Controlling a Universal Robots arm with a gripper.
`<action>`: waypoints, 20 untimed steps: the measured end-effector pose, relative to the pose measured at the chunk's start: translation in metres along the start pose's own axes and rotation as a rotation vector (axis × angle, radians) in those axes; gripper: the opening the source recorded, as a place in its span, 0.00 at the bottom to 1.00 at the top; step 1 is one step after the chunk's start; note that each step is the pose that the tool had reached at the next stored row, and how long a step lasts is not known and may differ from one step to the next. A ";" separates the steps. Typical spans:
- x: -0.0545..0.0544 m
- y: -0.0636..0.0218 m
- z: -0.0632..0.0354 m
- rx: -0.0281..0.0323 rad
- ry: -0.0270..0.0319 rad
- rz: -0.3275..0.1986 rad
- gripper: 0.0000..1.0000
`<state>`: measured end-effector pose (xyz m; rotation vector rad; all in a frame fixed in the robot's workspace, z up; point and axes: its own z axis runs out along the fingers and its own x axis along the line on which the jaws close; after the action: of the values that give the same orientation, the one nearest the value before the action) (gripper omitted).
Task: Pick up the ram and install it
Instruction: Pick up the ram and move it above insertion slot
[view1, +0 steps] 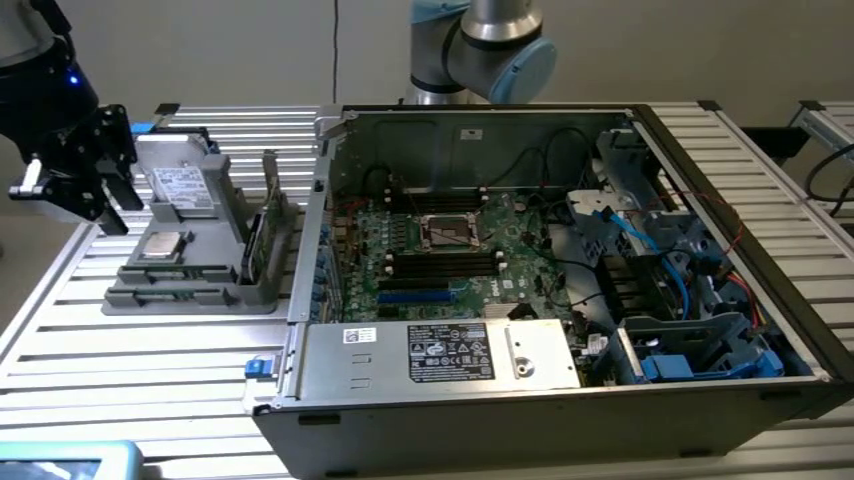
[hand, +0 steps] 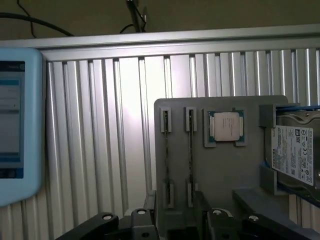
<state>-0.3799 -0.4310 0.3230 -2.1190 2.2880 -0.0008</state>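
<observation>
My gripper (view1: 76, 195) hangs open, holding nothing. The fingers (hand: 142, 227) stand apart and touch nothing, high over the grey tray (hand: 220, 170).

Nearest below me are two narrow slots (hand: 166, 150) in the tray, side by side. In the one closer to the CPU, a thin dark edge runs the length of the slot. I take that for the ram (hand: 190, 155), standing on its long edge and seen from above. It is so edge-on that I can't be sure.

The relation that matters is this. The ram lies below my hand, and its long axis points into the gap between my fingers. As I judge it, they would close across its flat faces with no turn of the wrist. It sits a little off the middle of that gap, nearer one finger than the other.

Just past the slots the CPU (hand: 225, 125) lies flat in its pocket. Beyond it is the drive (hand: 295, 150) in its cradle. Further from me, a taller green card (view1: 276, 225) stands at the tray's edge toward the case.

Farthest off, well apart from my hand, is the open case (view1: 747, 200) with the motherboard (view1: 454, 245) on its floor. Its long black sockets (view1: 441, 262) seem to run the same way as the ram. Nothing has been picked up yet.
</observation>
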 end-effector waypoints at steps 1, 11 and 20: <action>0.000 0.0005 0.0016 -0.0003 0.0002 0.000 0.42; -0.009 0.0015 0.0200 -0.0002 0.0002 -0.001 0.42; -0.009 0.0019 0.0363 -0.0003 0.0000 -0.003 0.42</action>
<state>-0.3804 -0.4212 0.2868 -2.1228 2.2848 -0.0006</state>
